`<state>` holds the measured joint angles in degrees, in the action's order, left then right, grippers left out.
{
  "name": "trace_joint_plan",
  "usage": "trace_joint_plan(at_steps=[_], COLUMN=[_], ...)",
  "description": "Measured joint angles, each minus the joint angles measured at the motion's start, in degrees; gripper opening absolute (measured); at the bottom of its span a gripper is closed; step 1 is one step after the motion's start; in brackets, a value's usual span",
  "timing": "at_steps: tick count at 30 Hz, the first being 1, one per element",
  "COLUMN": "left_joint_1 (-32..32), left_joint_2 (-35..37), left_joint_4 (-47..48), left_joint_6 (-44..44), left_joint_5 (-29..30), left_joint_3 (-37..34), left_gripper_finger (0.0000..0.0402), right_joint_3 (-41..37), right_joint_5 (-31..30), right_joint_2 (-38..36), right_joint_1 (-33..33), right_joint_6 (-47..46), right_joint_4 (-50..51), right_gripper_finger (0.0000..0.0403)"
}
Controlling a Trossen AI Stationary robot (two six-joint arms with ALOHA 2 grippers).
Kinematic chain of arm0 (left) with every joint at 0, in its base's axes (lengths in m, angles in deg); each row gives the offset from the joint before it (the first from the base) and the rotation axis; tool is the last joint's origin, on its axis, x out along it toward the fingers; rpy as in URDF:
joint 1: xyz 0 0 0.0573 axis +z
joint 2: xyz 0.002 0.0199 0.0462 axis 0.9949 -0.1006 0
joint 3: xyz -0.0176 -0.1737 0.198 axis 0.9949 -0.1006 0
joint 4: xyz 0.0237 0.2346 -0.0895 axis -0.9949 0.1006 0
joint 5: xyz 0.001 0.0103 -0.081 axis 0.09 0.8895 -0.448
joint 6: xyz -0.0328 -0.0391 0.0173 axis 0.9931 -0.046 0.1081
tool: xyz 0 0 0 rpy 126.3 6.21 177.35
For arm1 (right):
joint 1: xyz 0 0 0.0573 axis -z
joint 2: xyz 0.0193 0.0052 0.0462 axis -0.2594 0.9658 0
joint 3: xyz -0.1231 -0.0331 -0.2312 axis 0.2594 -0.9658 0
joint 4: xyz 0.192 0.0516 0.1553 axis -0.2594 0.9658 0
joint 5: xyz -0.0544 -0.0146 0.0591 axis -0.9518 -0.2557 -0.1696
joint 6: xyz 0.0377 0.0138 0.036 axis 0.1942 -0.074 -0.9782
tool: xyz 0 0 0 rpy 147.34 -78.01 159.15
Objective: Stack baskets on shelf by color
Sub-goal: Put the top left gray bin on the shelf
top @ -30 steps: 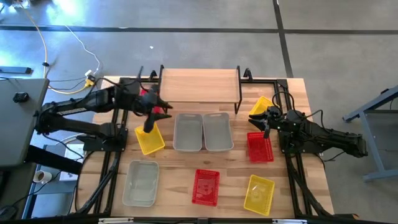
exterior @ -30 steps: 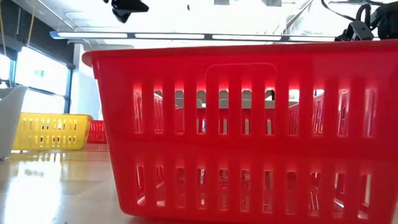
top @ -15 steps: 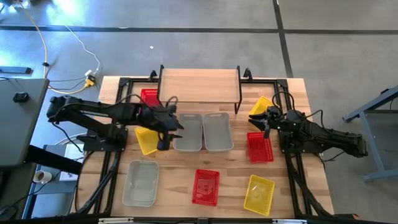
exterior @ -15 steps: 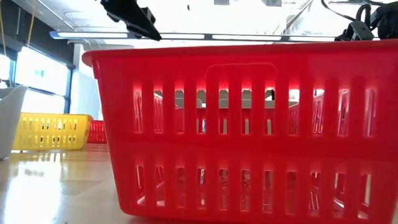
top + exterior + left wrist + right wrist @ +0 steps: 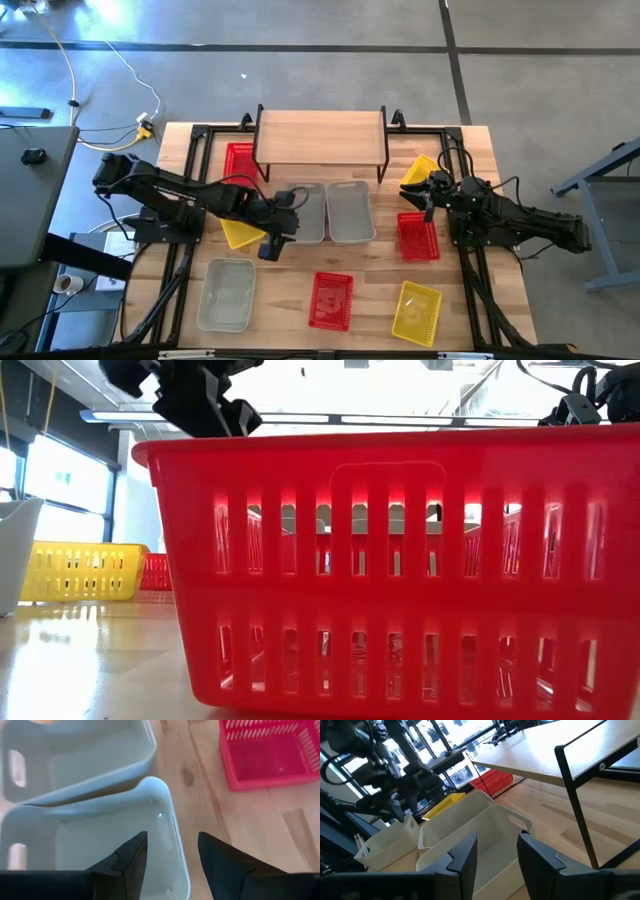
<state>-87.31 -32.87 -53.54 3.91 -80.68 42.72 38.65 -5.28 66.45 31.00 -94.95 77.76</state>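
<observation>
Light wooden tabletop (image 5: pixel 370 275) on a black metal frame, standing on a grey concrete floor (image 5: pixel 300 70) with dark seam lines. Yellow and white cables (image 5: pixel 110 60) trail on the floor off the table's left far corner, next to a dark side table (image 5: pixel 30 190). In the low view, bright windows and ceiling light strips show behind.

The shelf (image 5: pixel 321 137), wood plank on black legs, sits at the table's far edge, its top bare. No basket is on it.

Baskets: two pale grey ones side by side just in front of the shelf, left grey basket (image 5: pixel 303 212) and right grey basket (image 5: pixel 349 211), touching. A third grey basket (image 5: pixel 227 294) is near the front left. One red basket (image 5: pixel 240 160) is beside the shelf's left legs, one red basket (image 5: pixel 331 299) is front centre (it fills the low view), and one red basket (image 5: pixel 418 238) is at the right. One yellow basket (image 5: pixel 239 229) is partly under the left arm, one yellow basket (image 5: pixel 416 311) is front right, and one yellow basket (image 5: pixel 419 171) is at the far right by the right gripper.

Left gripper (image 5: pixel 281 207) hovers over the near-left rim of the left grey basket, fingers (image 5: pixel 127 862) apart, holding nothing.

Right gripper (image 5: pixel 420 191) waits at the right side between the far yellow and right red baskets, fingers (image 5: pixel 465 855) apart, empty.
</observation>
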Motion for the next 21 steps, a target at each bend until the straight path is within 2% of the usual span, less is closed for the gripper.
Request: trace_joint_plan(at_steps=[21], left_joint_1=[-0.73], left_joint_2=[-13.17], left_joint_4=[-0.64], left_joint_6=[-2.12], left_joint_5=[0.0], left_joint_3=[0.0], left_gripper_finger=[0.0165], right_joint_3=[-0.01], right_joint_5=[0.0], right_joint_2=[0.0], right_joint_1=[0.0], right_joint_6=[0.0], right_joint_4=[0.0], right_gripper_finger=[0.0126])
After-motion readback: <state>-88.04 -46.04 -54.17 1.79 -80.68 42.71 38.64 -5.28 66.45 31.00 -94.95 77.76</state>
